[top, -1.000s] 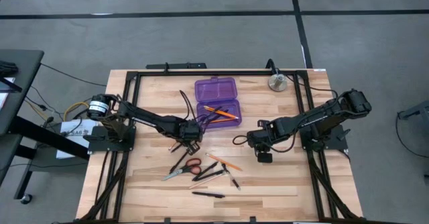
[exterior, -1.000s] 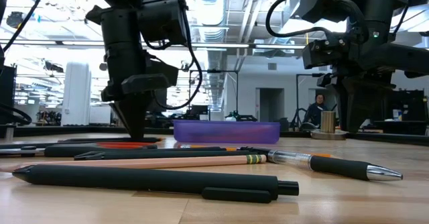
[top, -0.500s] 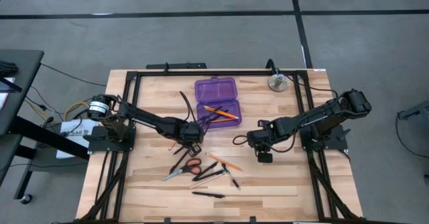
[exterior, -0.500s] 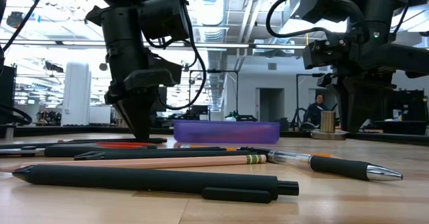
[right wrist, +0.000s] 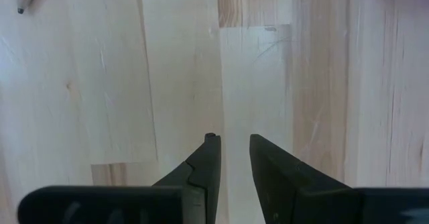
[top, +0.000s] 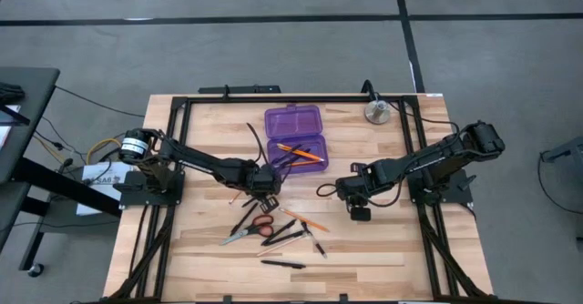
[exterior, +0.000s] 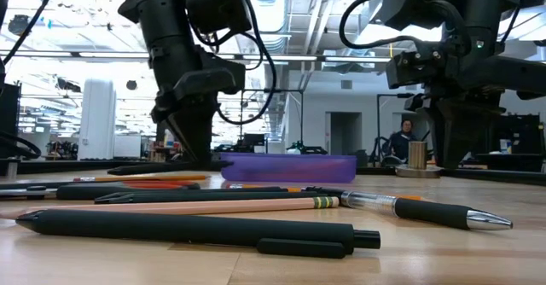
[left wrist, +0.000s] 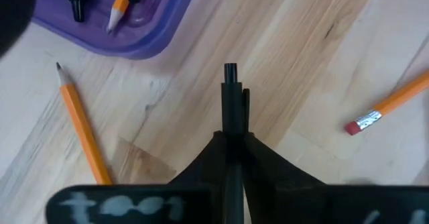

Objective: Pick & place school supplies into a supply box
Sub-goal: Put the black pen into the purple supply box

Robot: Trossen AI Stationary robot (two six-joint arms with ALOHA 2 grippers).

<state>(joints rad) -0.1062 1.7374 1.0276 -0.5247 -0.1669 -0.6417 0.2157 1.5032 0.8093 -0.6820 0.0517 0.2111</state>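
Black pen clamped in left gripper, lifted

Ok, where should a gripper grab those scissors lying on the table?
Take the scissors just on the blade side of the pivot, coming straight down from above with the jaws across the narrow width. They lie flat with the blades closed, so that neck is probably slim enough; the red handle loops are wider.

Note that both slender, jointed arms are matte black with black cable loops. Each black pincer, left and right, has two tapered wedge fingers. You see a green indicator light atop one arm.
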